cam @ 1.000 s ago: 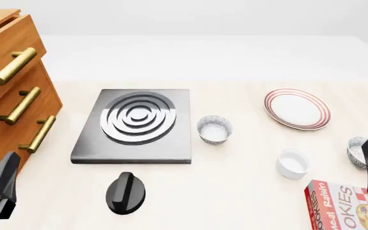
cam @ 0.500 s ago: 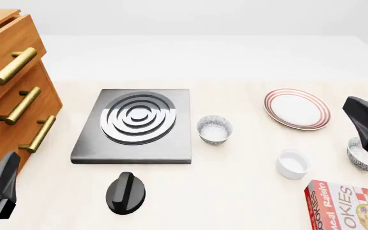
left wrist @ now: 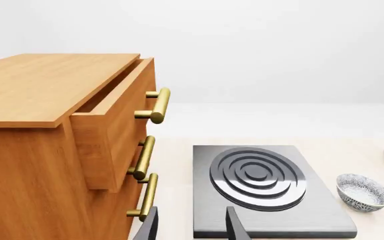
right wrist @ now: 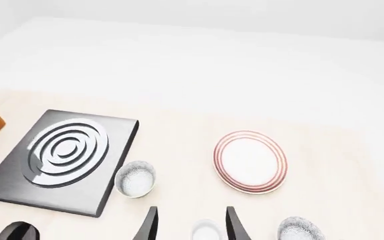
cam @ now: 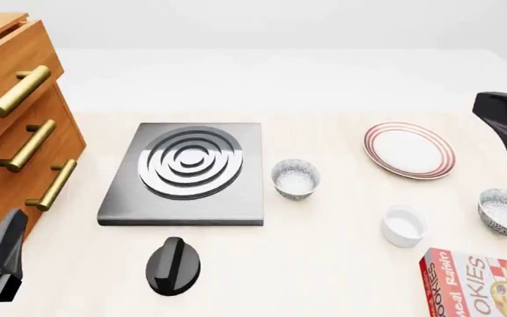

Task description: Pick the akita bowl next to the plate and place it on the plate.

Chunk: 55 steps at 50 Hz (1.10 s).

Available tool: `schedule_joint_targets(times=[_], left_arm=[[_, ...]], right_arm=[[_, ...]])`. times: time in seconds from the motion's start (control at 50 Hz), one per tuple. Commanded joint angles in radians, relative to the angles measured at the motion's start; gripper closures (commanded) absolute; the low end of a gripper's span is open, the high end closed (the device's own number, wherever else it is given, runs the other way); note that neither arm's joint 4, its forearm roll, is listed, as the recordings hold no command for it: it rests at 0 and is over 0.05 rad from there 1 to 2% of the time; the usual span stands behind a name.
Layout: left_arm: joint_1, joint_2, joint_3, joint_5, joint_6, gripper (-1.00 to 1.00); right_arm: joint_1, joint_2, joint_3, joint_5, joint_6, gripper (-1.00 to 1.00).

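With the right gripper (right wrist: 188,225) open and empty at frame right, approach is underway — next, descend onto the speckled grey-and-white akita bowl (cam: 506,211), lower right of the red-ringed white plate (cam: 409,150).

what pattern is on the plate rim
Thin red concentric rings on the white plate, clearest in the front view.

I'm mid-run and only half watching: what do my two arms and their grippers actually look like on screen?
Both are dark and glossy, near black, with angular faceted housings. The left gripper and the right gripper each show two slim, flat, tapering dark fingers with paler edges. The left housing shows ribbed lines in the front view. No cables or markings are visible.
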Motion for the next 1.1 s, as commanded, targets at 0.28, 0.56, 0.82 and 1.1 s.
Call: schedule_joint_targets(times=[0.28, 0.56, 0.82, 1.1], left_arm=[[0.000, 0.000, 0.000, 0.000, 0.000, -1.00], [0.000, 0.000, 0.000, 0.000, 0.000, -1.00], [0.000, 0.000, 0.000, 0.000, 0.000, -1.00], [0.000, 0.000, 0.000, 0.000, 0.000, -1.00]], right_arm=[[-0.085, 0.057, -0.052, 0.114, -0.007, -1.00], [-0.194, 0.088, 0.015, 0.054, -0.068, -1.00], [-0.229, 0.141, 0.006, 0.040, -0.090, -1.00], [-0.280, 0.211, 0.068, -0.069, -0.093, -1.00]])
